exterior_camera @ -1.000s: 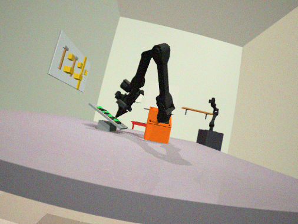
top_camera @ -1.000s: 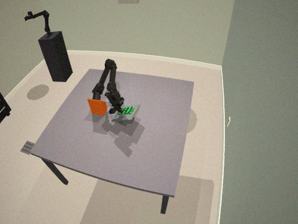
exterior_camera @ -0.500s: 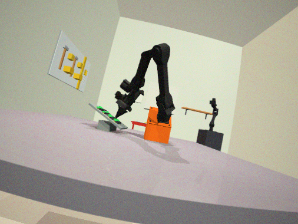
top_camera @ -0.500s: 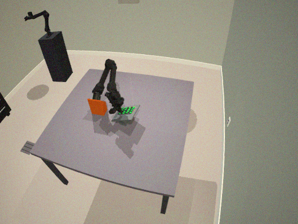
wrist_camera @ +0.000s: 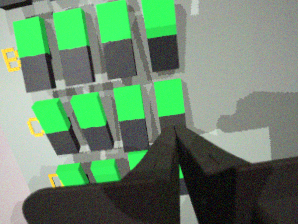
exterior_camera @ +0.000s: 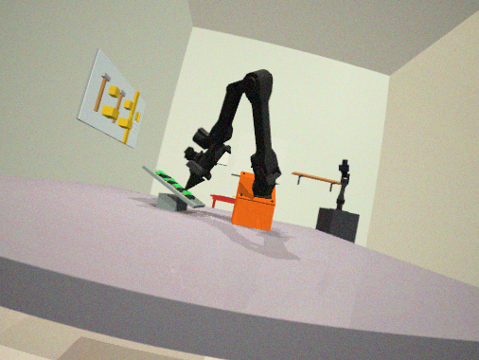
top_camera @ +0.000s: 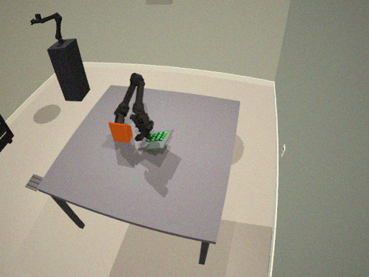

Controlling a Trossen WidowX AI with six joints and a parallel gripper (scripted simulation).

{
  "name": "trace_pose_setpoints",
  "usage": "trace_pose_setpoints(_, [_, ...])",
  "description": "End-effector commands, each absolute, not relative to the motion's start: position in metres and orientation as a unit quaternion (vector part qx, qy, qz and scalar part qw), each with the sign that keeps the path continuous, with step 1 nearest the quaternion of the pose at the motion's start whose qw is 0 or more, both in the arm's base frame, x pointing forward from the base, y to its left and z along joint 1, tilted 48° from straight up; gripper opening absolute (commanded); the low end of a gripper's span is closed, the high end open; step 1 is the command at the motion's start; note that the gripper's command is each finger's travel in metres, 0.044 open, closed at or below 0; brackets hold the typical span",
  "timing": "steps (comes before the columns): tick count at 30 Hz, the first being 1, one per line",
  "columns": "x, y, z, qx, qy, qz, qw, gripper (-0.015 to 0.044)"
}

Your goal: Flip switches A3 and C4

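My gripper [wrist_camera: 174,133] is clenched tight, fingers pressed together into one wedge, nothing between them. In the wrist view the tip sits at the near, dark end of the rightmost switch in row C [wrist_camera: 170,102], which is C4. Whether the tip actually touches that dark end I cannot tell; it is right at it.

The panel [top_camera: 157,139] is my landmark. It is grey and tilted on a small grey block [exterior_camera: 170,202], its far edge raised and its near edge low toward my base. Yellow letters B [wrist_camera: 11,58], C [wrist_camera: 35,127] and part of D [wrist_camera: 56,181] run down its left margin. Row A is out of the wrist view, so the state of A3 is not readable there, and the other two views are too small to tell.

Each switch visible on the panel shows a green far half and a dark near half. Row B's rightmost switch [wrist_camera: 161,35] lies just beyond C4. Row D's switches [wrist_camera: 105,171] lie nearer than C4, partly hidden under my fingers.

From the exterior view, my arm [exterior_camera: 256,123] arches high over the orange base [exterior_camera: 254,203], which stands beside the panel on the table [top_camera: 189,175], and the gripper slants steeply down onto the panel's lower half.
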State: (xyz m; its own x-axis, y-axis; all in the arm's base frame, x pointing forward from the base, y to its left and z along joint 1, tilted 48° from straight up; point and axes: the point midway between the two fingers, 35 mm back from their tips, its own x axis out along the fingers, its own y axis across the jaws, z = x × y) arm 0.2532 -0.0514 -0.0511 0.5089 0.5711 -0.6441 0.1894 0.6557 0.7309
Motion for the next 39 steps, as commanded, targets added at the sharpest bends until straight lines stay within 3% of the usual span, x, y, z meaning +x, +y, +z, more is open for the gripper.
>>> trace_pose_setpoints(1, [0.254,-0.051,-0.051,0.397,0.48,0.123,0.773,0.0])
trace_pose_setpoints(21, [0.254,-0.051,-0.052,0.396,0.48,0.124,0.773,0.0])
trace_pose_setpoints(29, [0.224,-0.089,-0.011,0.395,0.491,0.127,0.766,0.0])
trace_pose_setpoints(39, [0.252,-0.086,0.022,0.395,0.49,0.128,0.766,0.0])
